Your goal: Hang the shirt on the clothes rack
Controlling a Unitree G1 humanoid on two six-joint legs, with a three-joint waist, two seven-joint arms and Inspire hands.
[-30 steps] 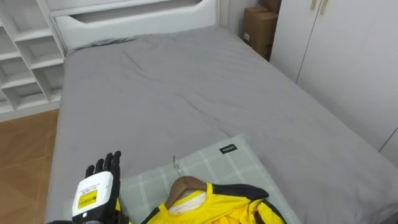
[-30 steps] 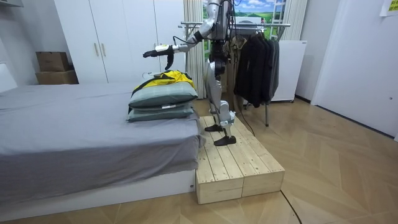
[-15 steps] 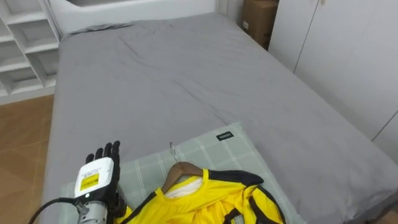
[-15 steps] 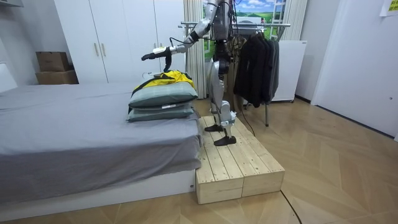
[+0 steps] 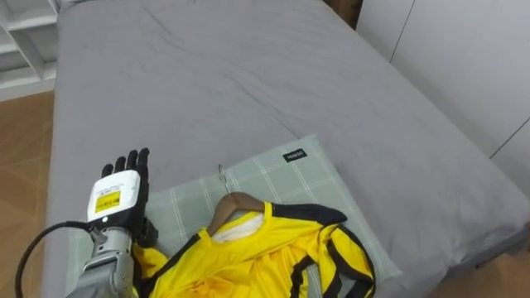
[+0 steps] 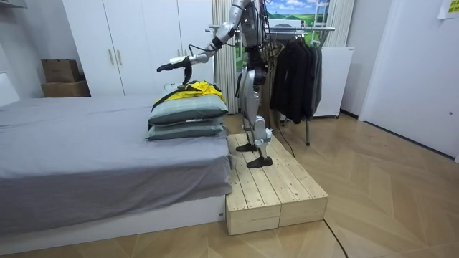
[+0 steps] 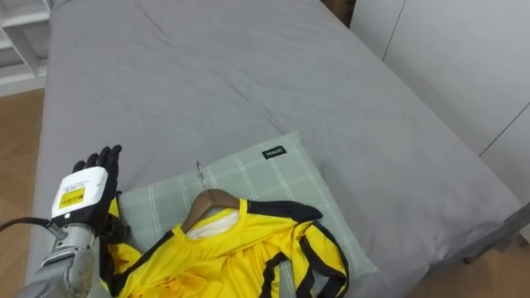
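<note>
A yellow shirt with black trim point(image 5: 265, 261) lies on a wooden hanger point(image 5: 236, 205) whose metal hook points toward the far side of the bed. Both rest on a green checked pillow point(image 5: 277, 170). My left hand point(image 5: 120, 194) hovers open, fingers straight, over the pillow's left edge, to the left of the hanger and apart from it. In the room view I stand on a wooden platform point(image 6: 272, 190) at the bed's end. My left hand point(image 6: 166, 67) is stretched out above the shirt point(image 6: 190, 89) and the stacked pillows point(image 6: 188, 111).
The grey bed point(image 5: 232, 74) stretches away beyond the pillow. White wardrobe doors point(image 5: 464, 50) stand on the right, shelves point(image 5: 25, 41) at the far left. Behind me a clothes rack point(image 6: 301, 29) carries dark garments point(image 6: 294, 72).
My head camera has tipped down, so more of the shirt shows. My left arm has reached a little farther out over the bed, with the hand still open.
</note>
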